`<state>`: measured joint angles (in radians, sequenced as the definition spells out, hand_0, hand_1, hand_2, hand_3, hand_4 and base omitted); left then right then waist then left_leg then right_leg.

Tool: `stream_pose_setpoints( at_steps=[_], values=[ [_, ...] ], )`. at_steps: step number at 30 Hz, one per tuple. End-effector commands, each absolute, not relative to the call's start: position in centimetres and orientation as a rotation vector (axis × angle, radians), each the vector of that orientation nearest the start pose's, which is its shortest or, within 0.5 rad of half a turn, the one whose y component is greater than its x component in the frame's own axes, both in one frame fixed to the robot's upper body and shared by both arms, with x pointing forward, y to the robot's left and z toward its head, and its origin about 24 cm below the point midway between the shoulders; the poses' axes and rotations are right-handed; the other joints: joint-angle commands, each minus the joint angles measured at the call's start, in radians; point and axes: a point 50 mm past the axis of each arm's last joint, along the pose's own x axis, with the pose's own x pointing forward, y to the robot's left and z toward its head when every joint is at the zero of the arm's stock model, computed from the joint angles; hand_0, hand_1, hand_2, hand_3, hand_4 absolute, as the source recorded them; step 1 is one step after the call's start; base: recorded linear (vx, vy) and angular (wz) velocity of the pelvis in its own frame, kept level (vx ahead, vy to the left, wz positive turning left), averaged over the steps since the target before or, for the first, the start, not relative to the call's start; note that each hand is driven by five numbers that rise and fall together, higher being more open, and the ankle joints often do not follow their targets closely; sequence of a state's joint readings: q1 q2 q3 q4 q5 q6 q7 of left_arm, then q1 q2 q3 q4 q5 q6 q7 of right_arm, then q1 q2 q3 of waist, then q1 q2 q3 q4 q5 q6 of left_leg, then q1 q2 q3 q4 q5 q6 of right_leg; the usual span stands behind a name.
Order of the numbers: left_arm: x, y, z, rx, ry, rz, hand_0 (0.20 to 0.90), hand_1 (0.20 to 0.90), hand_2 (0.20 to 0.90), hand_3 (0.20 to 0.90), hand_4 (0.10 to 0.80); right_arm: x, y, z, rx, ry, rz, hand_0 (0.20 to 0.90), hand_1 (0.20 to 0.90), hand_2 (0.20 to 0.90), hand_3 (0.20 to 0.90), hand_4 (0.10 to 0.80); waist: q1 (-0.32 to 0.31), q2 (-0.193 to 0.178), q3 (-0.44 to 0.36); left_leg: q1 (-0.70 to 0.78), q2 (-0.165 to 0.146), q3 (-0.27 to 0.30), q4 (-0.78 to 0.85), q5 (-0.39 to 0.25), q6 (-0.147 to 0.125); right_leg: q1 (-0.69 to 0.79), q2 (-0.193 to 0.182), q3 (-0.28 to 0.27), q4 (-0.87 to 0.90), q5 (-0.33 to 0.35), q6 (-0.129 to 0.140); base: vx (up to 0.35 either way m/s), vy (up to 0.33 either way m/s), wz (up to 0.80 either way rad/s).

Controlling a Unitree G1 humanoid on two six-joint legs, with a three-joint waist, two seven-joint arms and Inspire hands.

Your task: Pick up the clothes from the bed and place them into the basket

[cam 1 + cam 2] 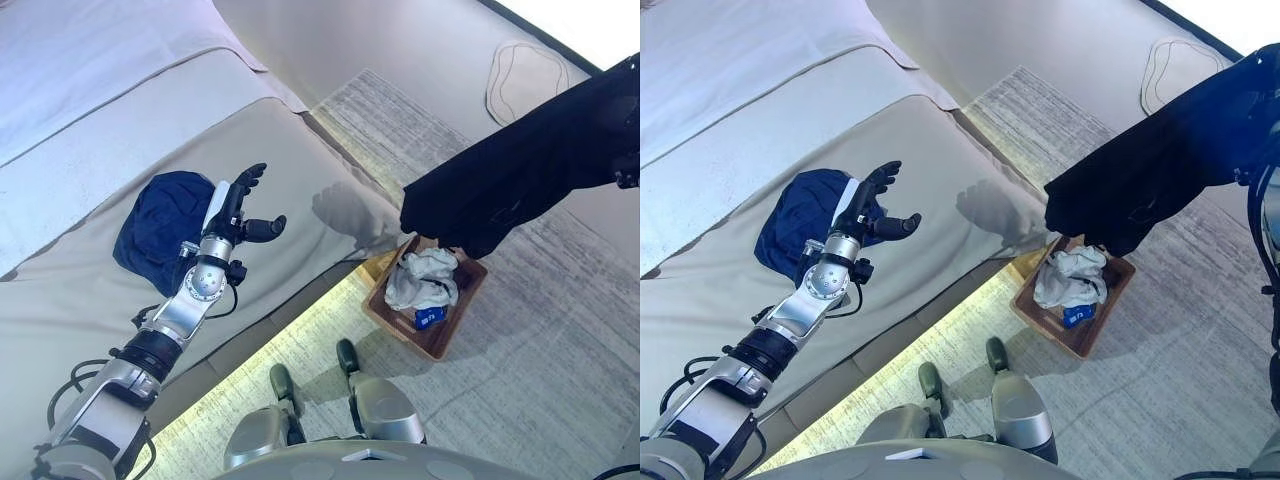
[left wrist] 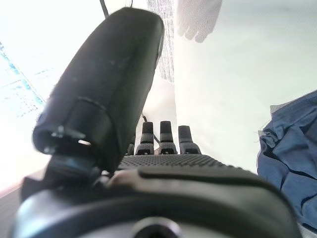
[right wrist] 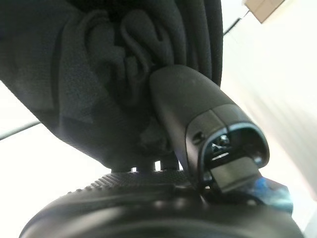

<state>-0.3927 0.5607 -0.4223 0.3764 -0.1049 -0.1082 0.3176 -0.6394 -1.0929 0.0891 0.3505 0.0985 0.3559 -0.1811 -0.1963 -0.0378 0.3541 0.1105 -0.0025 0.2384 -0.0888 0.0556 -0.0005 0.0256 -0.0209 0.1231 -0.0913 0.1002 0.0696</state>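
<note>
A dark navy garment (image 1: 520, 165) hangs in the air over the wooden basket (image 1: 440, 338), which stands on the rug beside the bed. My right hand (image 3: 195, 111) is shut on this garment, its thumb pressed into bunched cloth. White and blue clothes (image 1: 425, 280) lie in the basket. A blue garment (image 1: 160, 225) lies crumpled on the bed. My left hand (image 1: 240, 205) hovers open just right of it, fingers straight, holding nothing. The blue garment (image 2: 292, 158) shows beside the left hand's fingers (image 2: 168, 136) in the left wrist view.
The bed (image 1: 90, 130) has a beige cover and a white sheet further back. A grey rug (image 1: 520, 340) covers the floor by the bed. A small pale mat (image 1: 522, 78) lies on the floor at the far right.
</note>
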Motion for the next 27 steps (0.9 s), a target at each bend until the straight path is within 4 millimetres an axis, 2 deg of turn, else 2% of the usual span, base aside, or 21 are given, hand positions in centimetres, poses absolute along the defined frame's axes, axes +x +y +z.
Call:
stream_pose_setpoints(
  at_steps=[1, 8, 11, 17, 21, 27],
  values=[
    [30.9, 20.0, 6.0, 0.557, -0.12, 0.058, 0.9, 0.9, 0.9, 0.9, 0.8, 29.9, -36.6, 26.6, -0.907, -0.109, -0.671, 0.3, 0.3, 0.3, 0.2, 0.1, -0.01, -0.005, -0.27, 0.022, -0.013, -0.032, 0.001, -0.099, 0.012, -0.02, 0.039, -0.012, 0.012, 0.014, 0.018, 0.013, 0.005, -0.13],
    [31.0, 19.7, 6.6, 0.55, -0.144, 0.079, 0.9, 0.9, 0.9, 0.9, 0.8, 28.8, -38.7, 17.6, -0.851, 0.182, -0.68, 0.3, 0.3, 0.3, 0.2, 0.1, -0.017, 0.003, -0.252, 0.023, -0.007, -0.012, 0.001, -0.097, 0.019, -0.028, 0.045, 0.002, 0.016, 0.019, 0.016, 0.001, 0.001, -0.01],
    [31.0, 19.5, 6.8, 0.555, -0.141, 0.072, 0.9, 0.9, 0.9, 0.9, 0.8, 28.0, -38.8, 13.6, -0.807, 0.282, -0.65, 0.3, 0.3, 0.3, 0.2, 0.1, -0.016, 0.007, -0.246, 0.024, -0.007, -0.009, 0.001, -0.095, 0.021, -0.03, 0.045, 0.001, 0.017, 0.022, 0.016, 0.0, 0.0, 0.0],
    [30.9, 18.7, 6.9, 0.557, -0.151, 0.053, 0.9, 0.9, 0.9, 0.9, 0.8, 27.3, -37.8, 8.4, -0.804, 0.394, -0.568, 0.3, 0.3, 0.3, 0.2, 0.1, -0.004, 0.016, -0.23, 0.02, -0.01, -0.008, 0.001, -0.091, 0.024, -0.034, 0.042, -0.008, 0.017, 0.027, 0.018, -0.001, -0.015, -0.05],
    [31.0, 18.0, 7.0, 0.556, -0.163, 0.025, 0.9, 0.9, 0.9, 0.9, 0.8, 27.7, -36.7, 6.2, -0.802, 0.432, -0.488, 0.3, 0.3, 0.3, 0.2, 0.1, 0.015, 0.021, -0.224, 0.017, -0.013, -0.01, 0.002, -0.089, 0.024, -0.033, 0.037, -0.024, 0.015, 0.027, 0.018, 0.001, -0.026, -0.06],
    [31.1, 17.5, 7.1, 0.558, -0.172, -0.005, 0.9, 0.9, 0.9, 0.9, 0.8, 27.2, -36.3, 3.0, -0.819, 0.544, -0.451, 0.3, 0.3, 0.3, 0.2, 0.1, 0.042, 0.027, -0.215, 0.01, -0.015, -0.019, 0.002, -0.086, 0.026, -0.032, 0.03, -0.042, 0.012, 0.026, 0.019, 0.005, -0.04, 0.02]
  ],
)
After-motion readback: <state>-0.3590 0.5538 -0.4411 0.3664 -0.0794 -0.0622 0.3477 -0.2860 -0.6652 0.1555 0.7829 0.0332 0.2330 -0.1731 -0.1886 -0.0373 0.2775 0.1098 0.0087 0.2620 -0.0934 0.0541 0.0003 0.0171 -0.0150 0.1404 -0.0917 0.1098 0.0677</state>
